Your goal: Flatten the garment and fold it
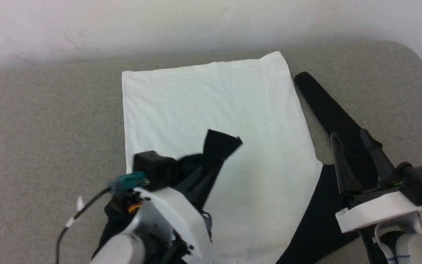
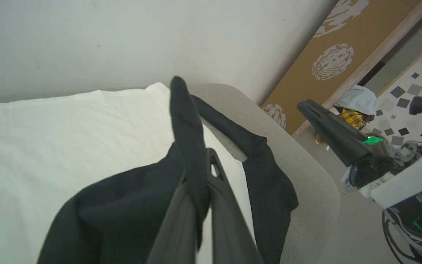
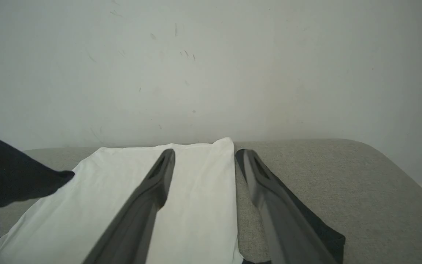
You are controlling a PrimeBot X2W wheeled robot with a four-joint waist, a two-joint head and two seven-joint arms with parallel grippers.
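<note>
Soft white shirt [image 1: 214,102], black sleeves, lies flat. Left claw [image 2: 200,176] pinches one sleeve [image 1: 220,145] across it; right claw [image 1: 349,135] agape. Folds remain.

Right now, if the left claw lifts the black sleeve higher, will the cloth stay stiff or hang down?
Probably floppy: the sleeve pinched in the left claw bends and sags. Likely light, as a small pinch holds it up. The white body may drag along, since it lies loose on the grey surface.

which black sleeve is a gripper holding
The left sleeve, pinched up over the white body by the left gripper; the right sleeve lies flat.
</note>
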